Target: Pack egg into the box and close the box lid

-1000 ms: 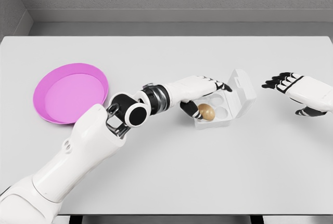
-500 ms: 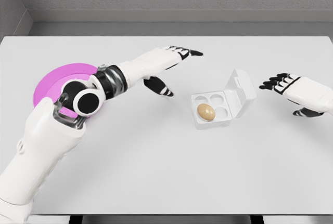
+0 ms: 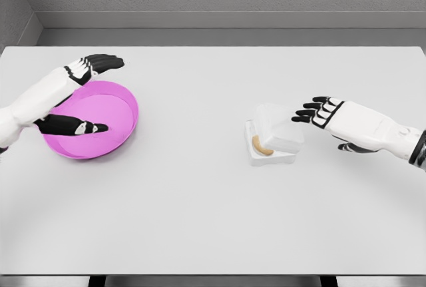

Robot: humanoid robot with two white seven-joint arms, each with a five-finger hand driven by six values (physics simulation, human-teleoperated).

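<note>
Egg (image 3: 261, 147) mostly hidden under the lid (image 3: 278, 126), my left forearm cut off at frame edge, my right likewise.

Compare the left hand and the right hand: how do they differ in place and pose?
The left hand is over the pink plate, thumb apart from its fingers. The right hand is beside the egg box, fingertips at its half-lowered lid. Both are open, holding nothing.

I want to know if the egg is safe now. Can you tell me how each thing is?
Small white plastic box: lid partly lowered, not shut.
Brown egg: inside box, half hidden by lid.
Round pink plate: flat, holds nothing.
Left hand: open, over plate.
Right hand: open, beside lid.
</note>
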